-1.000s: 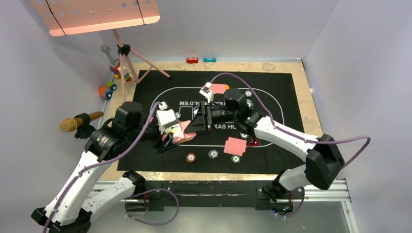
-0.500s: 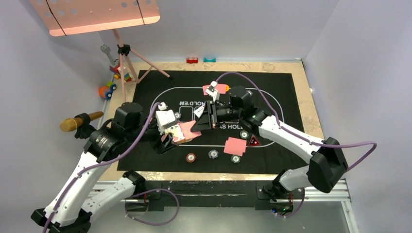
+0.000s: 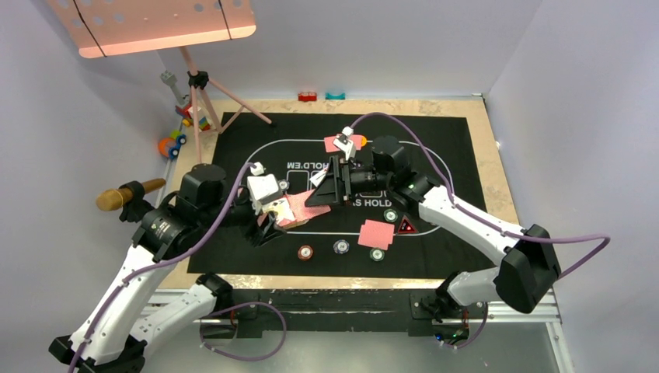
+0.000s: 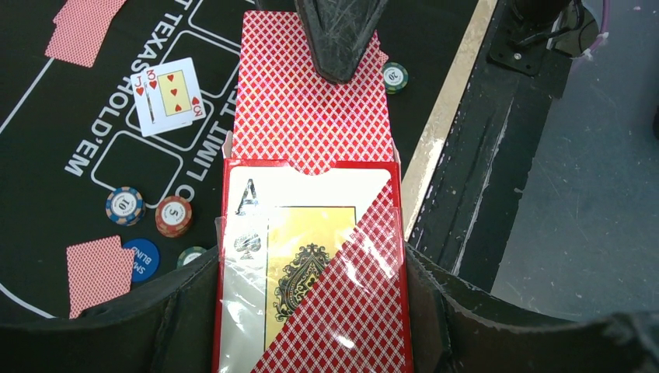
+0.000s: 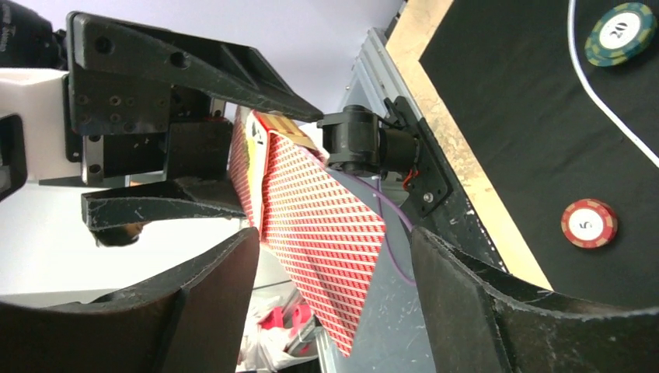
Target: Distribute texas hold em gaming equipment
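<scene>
My left gripper is shut on a red card box printed with an ace of spades, seen above the mat as the box. A red-backed card sticks out of its open end. My right gripper stands open around that card, with its fingers apart on either side and one of them pressing on it, dragging it out of the box. On the mat lie red-backed cards, two face-up cards, chips, a red-black triangular marker and a blue button.
Another pair of red-backed cards and an orange button lie at the mat's far side. Red and teal blocks sit at the back edge. A tripod, toy pieces and a wooden handle stand at the left.
My right arm's wrist has shifted a little to the right while its fingers stay at the end of the protruding card. The left arm holds the box nearly still.
</scene>
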### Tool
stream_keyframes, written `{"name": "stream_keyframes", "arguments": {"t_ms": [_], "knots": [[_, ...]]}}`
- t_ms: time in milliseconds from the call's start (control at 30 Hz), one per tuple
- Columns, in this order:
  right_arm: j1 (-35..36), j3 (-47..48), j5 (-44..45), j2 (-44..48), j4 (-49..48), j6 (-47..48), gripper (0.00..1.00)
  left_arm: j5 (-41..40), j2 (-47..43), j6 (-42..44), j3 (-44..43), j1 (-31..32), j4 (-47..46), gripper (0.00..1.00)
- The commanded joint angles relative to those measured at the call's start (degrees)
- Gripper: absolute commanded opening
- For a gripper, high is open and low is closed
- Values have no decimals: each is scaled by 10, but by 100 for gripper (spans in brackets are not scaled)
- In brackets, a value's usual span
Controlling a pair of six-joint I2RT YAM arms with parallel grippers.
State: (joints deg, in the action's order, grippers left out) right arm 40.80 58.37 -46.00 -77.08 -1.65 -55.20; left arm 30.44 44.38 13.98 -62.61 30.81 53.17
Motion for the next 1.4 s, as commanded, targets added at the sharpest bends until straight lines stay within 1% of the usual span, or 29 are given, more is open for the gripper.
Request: {"name": "stream_keyframes", "arguments": {"t_ms": [0,67,333,433,533,767,833,867,1000,1067,1133,1267,1300,1367], "knots": [[20,11,-2,9,-75,-36,77,14,1,-23,-9,-3,-53,0],[33,17,1,-2,-98,-52,78,13,3,-26,-10,-4,-57,0],[75,66,15,-54,-116,-80,79,-2,9,-33,-16,-3,-64,0],[81,71,19,-65,-132,-94,76,-10,11,-31,-19,-4,-62,0],[83,72,23,-71,-134,-101,68,-5,9,-28,-16,-4,-64,0],[92,85,26,-86,-129,-102,39,-7,21,-17,-13,-4,-67,0],[95,88,27,-91,-121,-98,34,-6,25,-16,-11,-4,-72,0],[97,90,30,-93,-116,-95,32,-7,27,-15,-10,-3,-73,2],[101,100,46,-93,-73,-65,25,-17,33,-1,-8,-3,-72,15],[102,101,52,-91,-58,-52,23,-17,34,9,-8,-3,-70,29],[102,101,57,-89,-48,-42,21,-18,36,23,-9,-3,-68,39],[102,97,55,-88,-52,-40,20,-18,42,34,-12,-3,-69,55],[102,96,53,-88,-55,-40,20,-17,43,34,-13,-3,-71,61],[103,94,51,-90,-59,-40,20,-13,47,33,-15,-3,-75,80]]}}
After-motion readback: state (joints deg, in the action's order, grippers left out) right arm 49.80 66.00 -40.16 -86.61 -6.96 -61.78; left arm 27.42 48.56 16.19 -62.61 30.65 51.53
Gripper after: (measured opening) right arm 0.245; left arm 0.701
